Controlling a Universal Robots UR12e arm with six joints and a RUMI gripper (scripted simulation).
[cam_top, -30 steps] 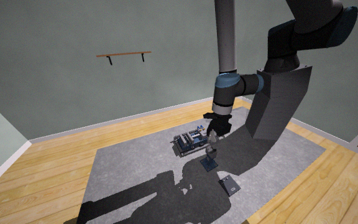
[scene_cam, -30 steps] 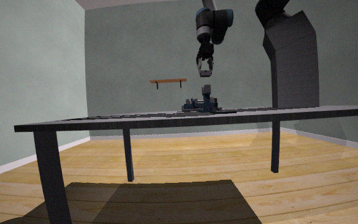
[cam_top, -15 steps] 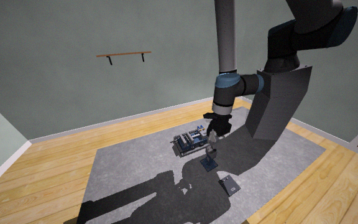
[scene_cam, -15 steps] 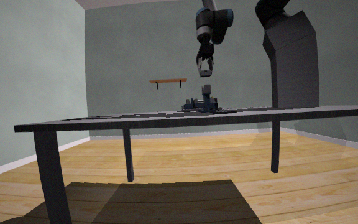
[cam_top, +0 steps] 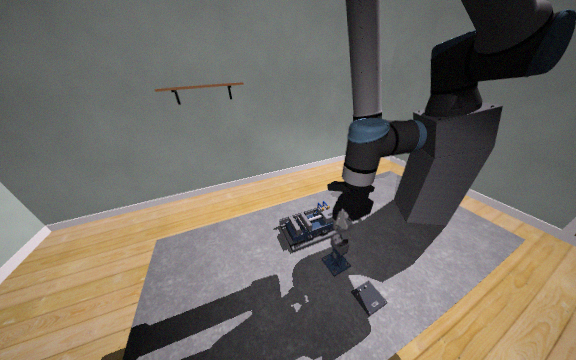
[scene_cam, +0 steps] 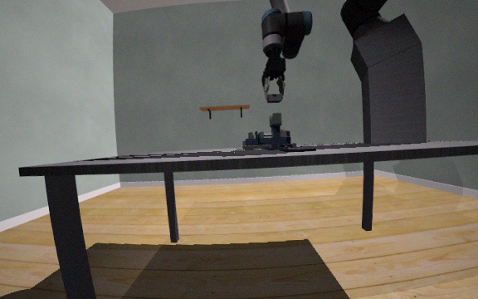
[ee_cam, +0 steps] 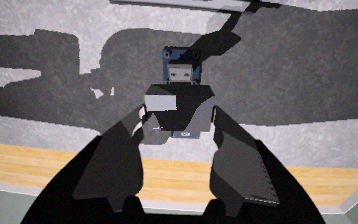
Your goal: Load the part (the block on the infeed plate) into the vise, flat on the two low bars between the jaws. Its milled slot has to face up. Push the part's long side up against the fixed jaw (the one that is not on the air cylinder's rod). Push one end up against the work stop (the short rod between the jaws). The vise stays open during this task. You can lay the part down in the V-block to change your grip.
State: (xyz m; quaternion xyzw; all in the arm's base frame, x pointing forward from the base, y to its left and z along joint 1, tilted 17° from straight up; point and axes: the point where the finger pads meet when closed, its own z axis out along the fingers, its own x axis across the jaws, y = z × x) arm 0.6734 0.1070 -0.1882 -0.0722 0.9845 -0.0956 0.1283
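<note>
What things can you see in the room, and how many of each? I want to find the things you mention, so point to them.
dark blue-and-grey vise [cam_top: 302, 235] [scene_cam: 260, 141]: one, on the table
blue stand with a grey top [cam_top: 336, 264] [scene_cam: 275, 132] [ee_cam: 180, 71]: one, beside the vise
tilted dark grey plate [cam_top: 371, 298]: one, on the table
grey block [scene_cam: 275, 98] [ee_cam: 180, 107]: one, between the gripper's fingers
grey table [cam_top: 193, 260] [scene_cam: 222, 164]: one, on the wooden floor
orange-brown wall shelf [cam_top: 200, 87] [scene_cam: 224, 108]: one, on the green-grey wall
grey-and-blue robot arm [cam_top: 366, 90] [scene_cam: 273, 41]: one, on a grey pedestal
black gripper with grey fingers [cam_top: 341, 225] [scene_cam: 274, 93]: one, above the stand
</note>
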